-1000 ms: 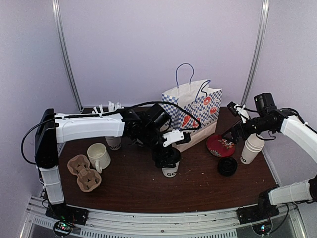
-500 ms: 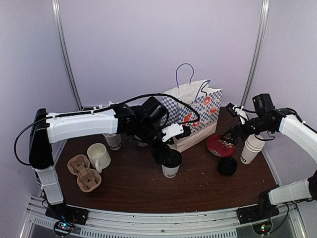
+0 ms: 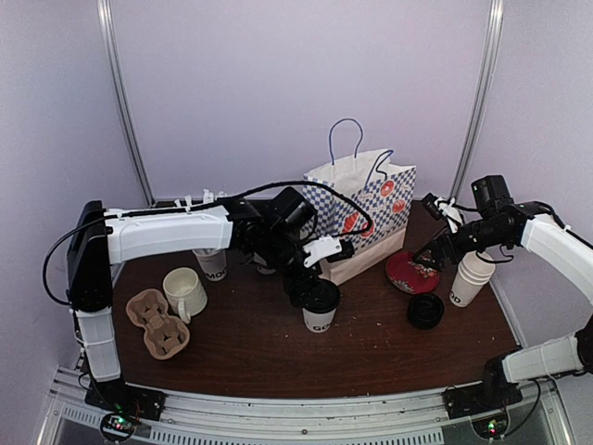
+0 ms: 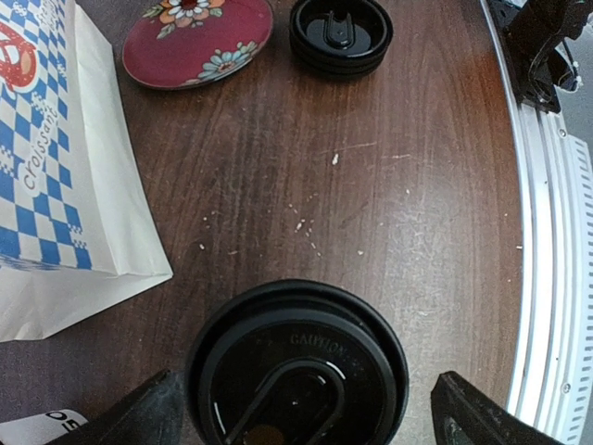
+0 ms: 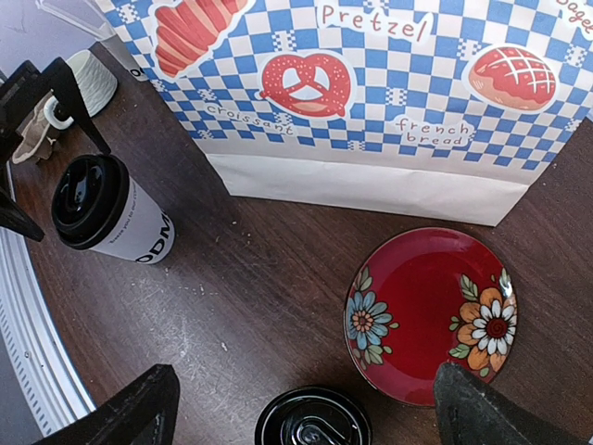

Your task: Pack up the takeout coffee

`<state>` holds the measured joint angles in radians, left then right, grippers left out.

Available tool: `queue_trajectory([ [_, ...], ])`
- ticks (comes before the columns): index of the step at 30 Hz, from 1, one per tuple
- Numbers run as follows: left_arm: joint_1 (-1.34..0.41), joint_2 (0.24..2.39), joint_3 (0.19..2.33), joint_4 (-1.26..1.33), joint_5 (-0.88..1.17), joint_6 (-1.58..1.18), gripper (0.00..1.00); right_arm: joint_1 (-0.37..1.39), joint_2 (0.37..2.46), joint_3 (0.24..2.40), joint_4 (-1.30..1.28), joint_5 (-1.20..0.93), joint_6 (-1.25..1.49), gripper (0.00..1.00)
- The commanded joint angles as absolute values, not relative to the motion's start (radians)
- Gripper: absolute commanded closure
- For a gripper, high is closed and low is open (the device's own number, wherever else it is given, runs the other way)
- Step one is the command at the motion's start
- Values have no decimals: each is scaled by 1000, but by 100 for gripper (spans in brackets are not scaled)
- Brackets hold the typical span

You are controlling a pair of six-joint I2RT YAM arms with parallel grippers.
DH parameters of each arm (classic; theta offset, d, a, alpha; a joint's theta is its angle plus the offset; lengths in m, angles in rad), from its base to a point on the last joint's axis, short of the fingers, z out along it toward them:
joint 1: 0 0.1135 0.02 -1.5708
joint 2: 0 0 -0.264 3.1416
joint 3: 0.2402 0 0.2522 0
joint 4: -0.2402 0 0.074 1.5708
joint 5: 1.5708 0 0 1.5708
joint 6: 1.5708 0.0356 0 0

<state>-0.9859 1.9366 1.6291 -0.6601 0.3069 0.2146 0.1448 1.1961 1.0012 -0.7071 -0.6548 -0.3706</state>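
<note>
While the lidded coffee cup [image 3: 320,317] stands on the same spot as a second ago, mid-bench [image 3: 250,357] and just in front of the checked paper bag [image 3: 361,209], the change is above it. The left hand [image 3: 302,289] sat low over the black lid then and hid most of it from the overhead camera. It has since eased up and back a little, so the lid's rim now shows. In the left wrist view the lid [image 4: 296,362] looks level on the cup. The two fingers [image 4: 139,417] are spread wide to either side and clear of it, so this hand is open and grips nothing.

That suggests the press on the lid is finished and the cup is ready to be picked up, though how firmly the lid is seated cannot be told from here.

Further right lie a stack of spare lids [image 3: 425,311] and a red flowered plate [image 3: 412,272]. Beyond them, near the bench edge, stands a stack of nested paper cups [image 3: 471,278]. The right hand [image 3: 434,248] hangs over the plate, fingers parted and empty, and has hardly shifted.

Far left, a cardboard cup carrier [image 3: 157,326] sits beside a cream mug [image 3: 185,290], its wells unfilled. No cup is packed yet, so the task is at an early stage.
</note>
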Motion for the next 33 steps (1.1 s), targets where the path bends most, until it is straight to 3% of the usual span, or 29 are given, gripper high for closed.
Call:
queue_trajectory([
  [1,-983,1959,1657,-660,356,211,3,140,1197,1006,-713,-661,-382,1],
  [8,-983,1982,1664,-669,355,222,3,140,1198,1008,-717,-660,-384,1],
  [23,-984,1966,1669,-704,349,238,20,140,1173,1000,-715,-646,-387,1],
  [33,-993,1987,1657,-696,297,236,10,140,1170,999,-717,-640,-388,1],
])
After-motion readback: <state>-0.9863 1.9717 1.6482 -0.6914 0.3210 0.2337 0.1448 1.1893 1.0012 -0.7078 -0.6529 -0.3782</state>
